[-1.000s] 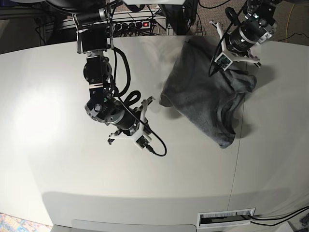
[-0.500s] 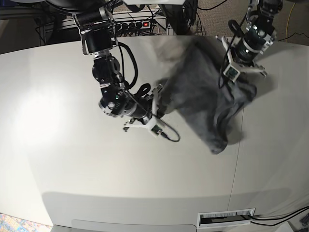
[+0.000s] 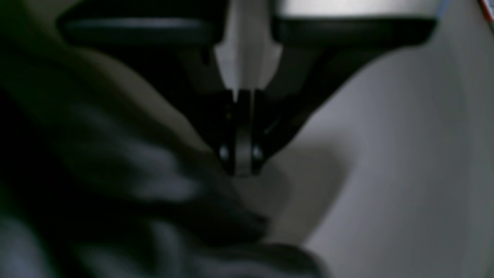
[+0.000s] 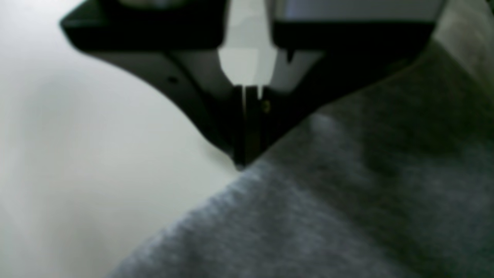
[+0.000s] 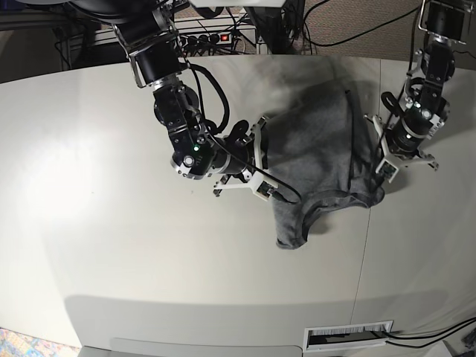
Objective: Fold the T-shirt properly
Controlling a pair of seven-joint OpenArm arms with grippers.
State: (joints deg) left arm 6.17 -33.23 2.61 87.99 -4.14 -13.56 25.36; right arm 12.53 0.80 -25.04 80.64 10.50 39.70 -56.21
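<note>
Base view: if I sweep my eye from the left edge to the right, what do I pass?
Bare table → right gripper at the T-shirt's left edge → T-shirt → left gripper at the T-shirt's right edge.

Table (image 5: 111, 245): near edge, near corners and the whole half on the right arm's side lie bare, open for passage. T-shirt (image 5: 312, 149) spread out around mid-table, between both arms. Right gripper (image 5: 262, 156) at one flank, left gripper (image 5: 381, 152) at the other, blocking side approaches.
</note>
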